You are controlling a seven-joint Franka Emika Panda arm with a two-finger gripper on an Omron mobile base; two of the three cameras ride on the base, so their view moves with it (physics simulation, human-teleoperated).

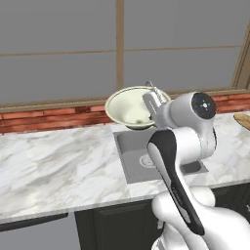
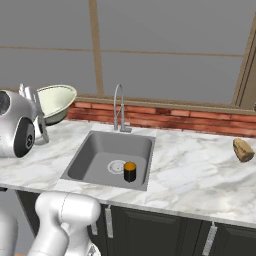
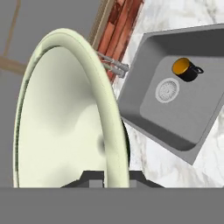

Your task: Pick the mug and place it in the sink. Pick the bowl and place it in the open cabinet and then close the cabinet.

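- My gripper [image 3: 109, 177] is nearly closed, pinched on the rim of the bowl [image 1: 131, 107], which hangs in the air tipped on its side, above the counter [image 1: 58, 161] left of the sink [image 2: 95, 150].
- In the hand view the bowl's rim runs straight up between the finger tips, so I judge the grip to be thin, on the edge only.
- The mug [image 2: 130, 171] stands in the sink beside the drain [image 2: 116, 166], so that half looks finished; the step in hand is carrying the bowl to the cabinet.
- I cannot see the cabinet from here, so I expect the base must drive or the arm swing wide to reach it.
- To do this well I keep the jaws clamped and move slowly; a rim hold on a wide shallow bowl could let it pivot or slip.
- I lift clear of the faucet [image 2: 119, 107] and the brick ledge [image 2: 165, 117] before turning.
- The brown lump [image 2: 243, 149] on the far right counter is well out of my path.
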